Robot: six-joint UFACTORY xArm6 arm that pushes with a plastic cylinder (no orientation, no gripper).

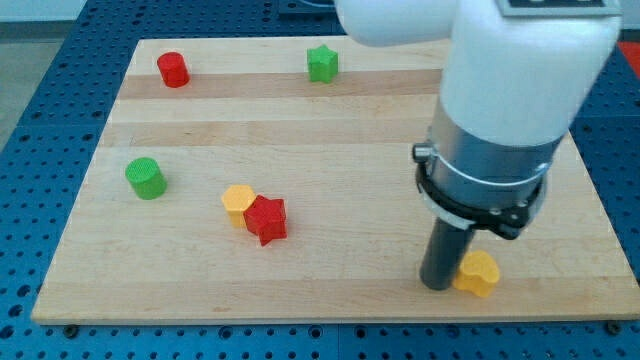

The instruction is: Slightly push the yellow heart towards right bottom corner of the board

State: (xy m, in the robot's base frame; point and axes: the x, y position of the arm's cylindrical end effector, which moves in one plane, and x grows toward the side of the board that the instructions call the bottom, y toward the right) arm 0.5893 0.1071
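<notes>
The yellow heart (480, 273) lies near the board's bottom right corner. My tip (437, 286) stands on the board right against the heart's left side. The rod and the white arm above it hide the upper right part of the board, so the two blue blocks do not show.
A red cylinder (173, 69) and a green star (322, 63) sit along the top of the wooden board (200, 290). A green cylinder (146, 178) is at the left. A yellow block (238, 201) touches a red star (266, 219) at lower centre.
</notes>
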